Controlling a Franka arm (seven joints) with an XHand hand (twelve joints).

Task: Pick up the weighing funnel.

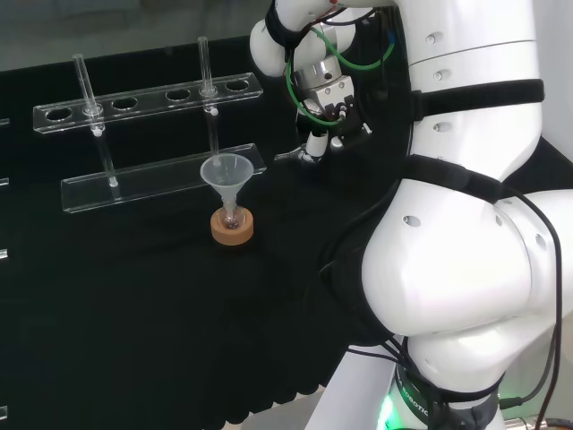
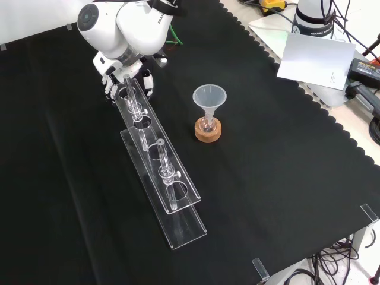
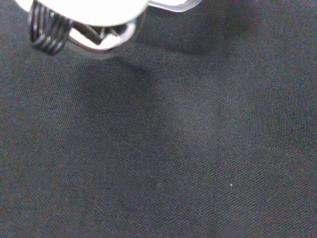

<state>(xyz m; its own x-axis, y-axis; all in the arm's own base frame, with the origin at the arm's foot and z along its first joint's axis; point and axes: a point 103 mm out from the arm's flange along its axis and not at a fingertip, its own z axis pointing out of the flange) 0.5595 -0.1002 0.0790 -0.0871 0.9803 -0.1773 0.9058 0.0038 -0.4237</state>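
My hand [image 1: 324, 121] hangs low over the black cloth, just off the right end of the clear tube rack [image 1: 152, 184] in the head view. In the front view the hand [image 2: 114, 83] sits behind the far end of the rack [image 2: 172, 199], partly screened by a post. A small pale piece [image 1: 289, 155] pokes out beside the hand towards the rack; I cannot tell whether it is the weighing funnel or part of the hand. The wrist view has bare cloth under a blurred white part of the hand [image 3: 84, 7].
The big funnel [image 1: 226, 172] [image 2: 209, 97] stands mouth up in a small flask on a cork ring [image 1: 232, 228] [image 2: 208, 132], left of the hand in the head view. Two posts stand in the rack. Papers and cables [image 2: 312, 56] lie past the cloth's scalloped edge.
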